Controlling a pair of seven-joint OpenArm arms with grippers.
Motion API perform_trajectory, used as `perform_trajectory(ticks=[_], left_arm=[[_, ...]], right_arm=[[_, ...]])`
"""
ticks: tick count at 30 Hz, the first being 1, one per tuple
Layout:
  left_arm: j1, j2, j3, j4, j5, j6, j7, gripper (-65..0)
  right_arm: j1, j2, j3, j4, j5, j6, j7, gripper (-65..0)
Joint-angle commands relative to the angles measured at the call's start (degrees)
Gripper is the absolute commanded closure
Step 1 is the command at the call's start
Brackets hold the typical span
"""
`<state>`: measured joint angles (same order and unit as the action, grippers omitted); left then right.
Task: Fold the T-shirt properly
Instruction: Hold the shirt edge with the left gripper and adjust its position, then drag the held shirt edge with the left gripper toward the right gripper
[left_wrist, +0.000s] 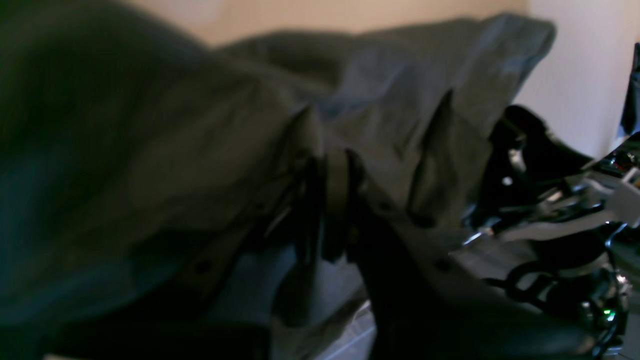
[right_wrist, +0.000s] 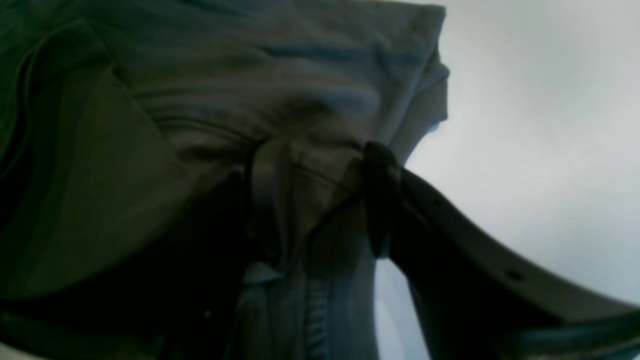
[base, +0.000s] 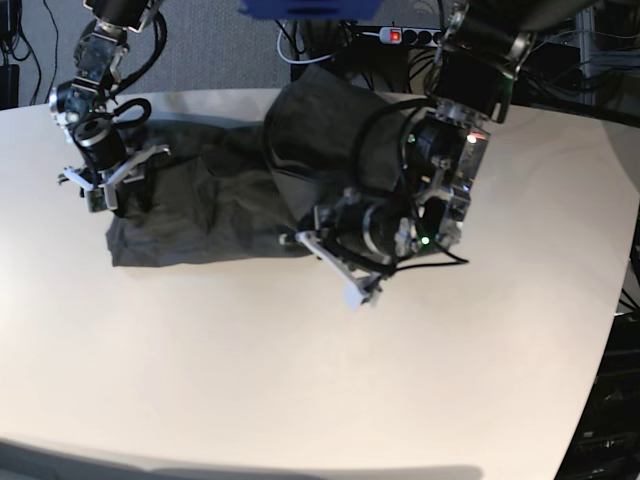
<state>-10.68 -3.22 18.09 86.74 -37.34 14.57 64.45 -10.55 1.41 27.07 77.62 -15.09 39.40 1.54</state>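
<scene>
Pale curved table (base: 300, 380): carries the T-shirt (base: 200, 210), dark grey, spread along the far side, one portion lifted toward the right of the base view.

Left gripper (left_wrist: 330, 200): jaws closed on a fold of the cloth. Your risk: thin fabric slipping out mid-lift, dropping the fold crooked.

Right gripper (right_wrist: 320, 195): cloth bunched between partly spread jaws; probably a grip, though the view is dark.

Base view alone shows you the overall lay; the wrist views alone show the pinches.
</scene>
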Motion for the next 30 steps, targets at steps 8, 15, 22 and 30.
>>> perform_trajectory(ticks=[8, 15, 22, 30], left_arm=[[-4.1, 3.8, 0.4, -2.3, -0.8, -0.4, -3.2, -3.6], [-4.4, 3.3, 0.5, -3.9, -0.8, -0.4, -2.1, -3.5], [-4.3, -0.1, 0.4, -1.6, -1.3, -0.6, 6.8, -3.6], [-4.1, -2.0, 0.1, 2.4, -1.2, -0.7, 11.5, -15.2]], right_arm=[[-0.7, 0.2, 0.1, -0.1, -3.6, 0.6, -4.3, -23.9], [-0.7, 0.3, 0.1, -0.1, -3.5, 0.6, -4.3, -23.9], [-0.4, 0.3, 0.1, -0.1, -3.5, 0.6, -4.3, -23.9], [-0.3, 0.3, 0.1, -0.1, -3.5, 0.6, -4.3, -23.9]])
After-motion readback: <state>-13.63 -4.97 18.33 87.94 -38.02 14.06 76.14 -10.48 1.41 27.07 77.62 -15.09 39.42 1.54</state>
